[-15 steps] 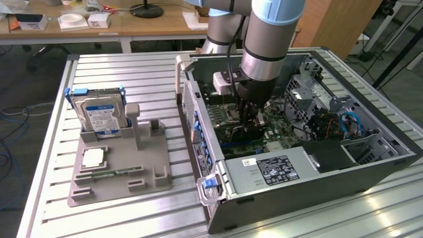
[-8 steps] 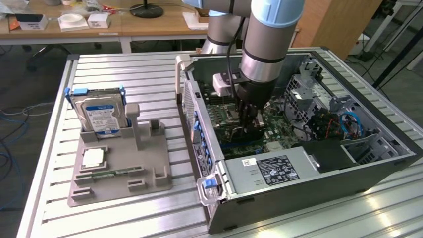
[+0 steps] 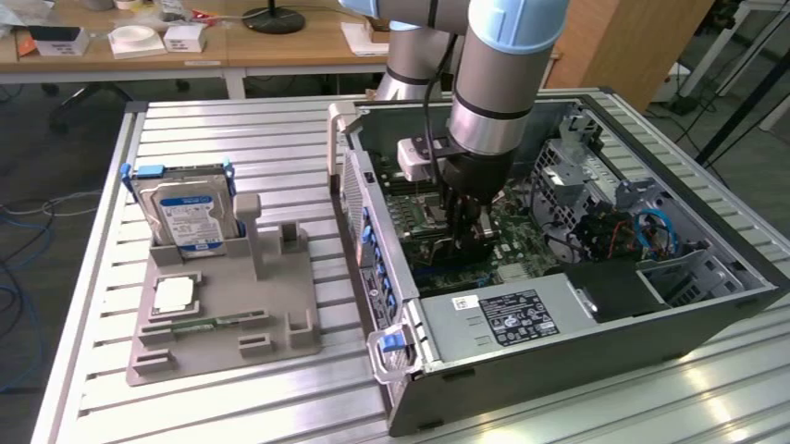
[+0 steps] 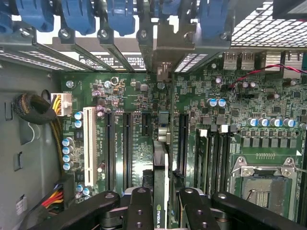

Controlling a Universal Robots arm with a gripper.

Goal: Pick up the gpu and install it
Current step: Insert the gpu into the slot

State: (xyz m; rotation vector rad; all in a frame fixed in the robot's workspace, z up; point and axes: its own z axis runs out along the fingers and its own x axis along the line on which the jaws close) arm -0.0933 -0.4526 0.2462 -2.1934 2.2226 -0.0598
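The gpu [image 4: 161,182] runs edge-on down the middle of the wrist view, a thin green-edged card with a logo near my fingers. Its metal bracket end [image 4: 163,71] reaches the rear slot openings of the case. My gripper [image 4: 162,203] is shut on it, with one black finger [image 4: 139,208] on each side. The card stands over the motherboard [image 4: 124,96], in line with the gap between the long black expansion slots [image 4: 127,143]. In the exterior view my gripper [image 3: 471,227] reaches down inside the open computer case [image 3: 691,314]. I cannot tell whether the card touches a slot.
On the exterior view's left a grey holder tray [image 3: 284,333] carries a silver hard drive [image 3: 185,217] and a narrow green memory stick [image 3: 203,324]. The power supply [image 3: 519,314] fills the case's near side. A cable bundle [image 4: 33,108] and blue slot latches [image 4: 81,14] border the board.
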